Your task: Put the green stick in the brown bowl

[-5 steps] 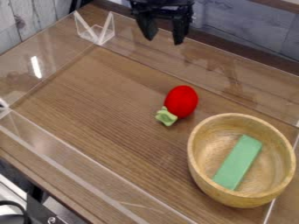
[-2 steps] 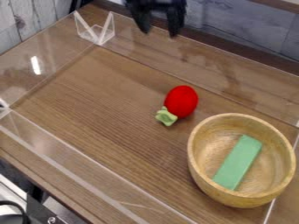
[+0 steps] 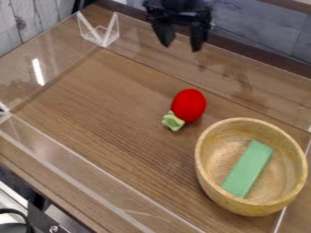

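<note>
The flat light-green block (image 3: 248,170) lies inside the round tan wooden bowl (image 3: 205,170); placing seems done; the blurred black claw (image 3: 181,44), state unreadable, need only keep clear.

— From where is the scene recorded?
— 1 view is provided, taken from above the table and directed obliquely downward across its surface.
— How near is the camera placed?
— At moderate range: the wooden table (image 3: 91,100) fills most of the frame, with the brown bowl (image 3: 206,173) shown large at the lower right.
— Is any part shared between views?
— None can be compared, as only 1 view is supplied.
</note>
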